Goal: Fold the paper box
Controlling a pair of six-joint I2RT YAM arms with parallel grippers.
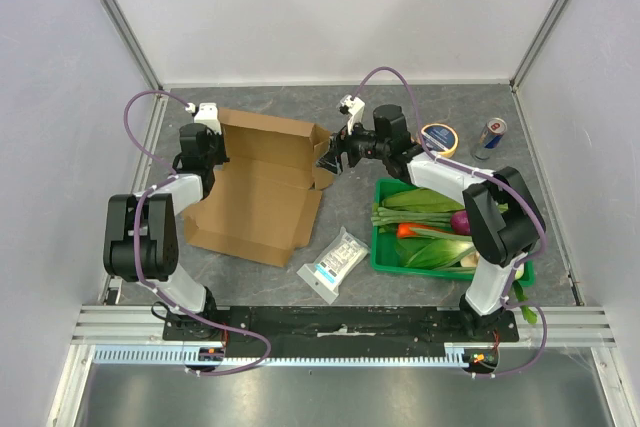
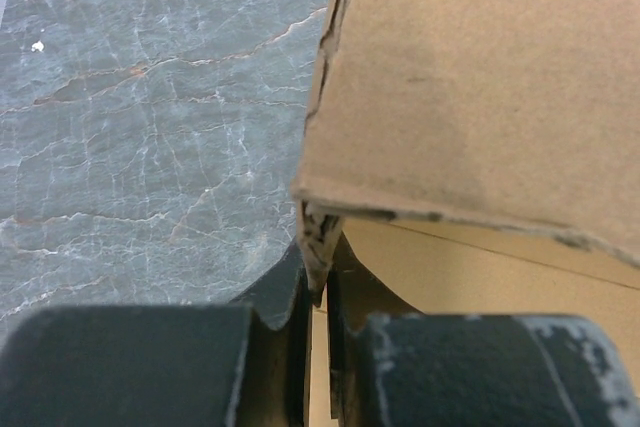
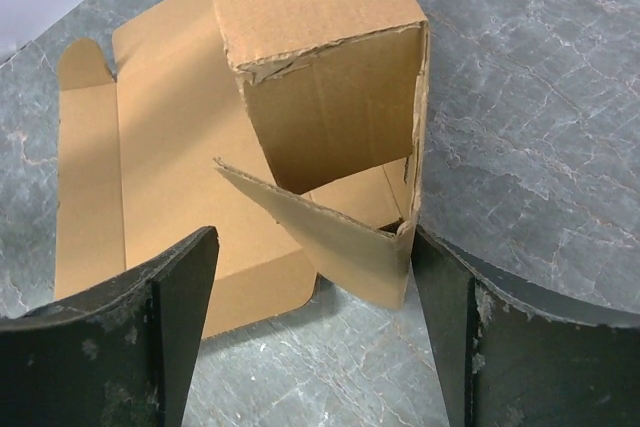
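Observation:
The brown paper box [image 1: 262, 187] lies half unfolded at the left centre of the table, its back wall raised and its lid flat toward the front. My left gripper [image 1: 207, 145] is shut on the box's left wall edge; the left wrist view shows the cardboard corner [image 2: 318, 237] pinched between the fingers. My right gripper [image 1: 330, 159] is open at the box's right end. In the right wrist view its fingers [image 3: 440, 297] straddle the small side flap [image 3: 340, 237], with the right finger touching the flap's corner.
A green crate [image 1: 385, 247] of vegetables stands right of the box. A white-and-blue packet [image 1: 334, 264] lies to the left of it. A round tin [image 1: 440, 138] and a drink can [image 1: 489, 137] stand at the back right. Enclosure walls surround the table.

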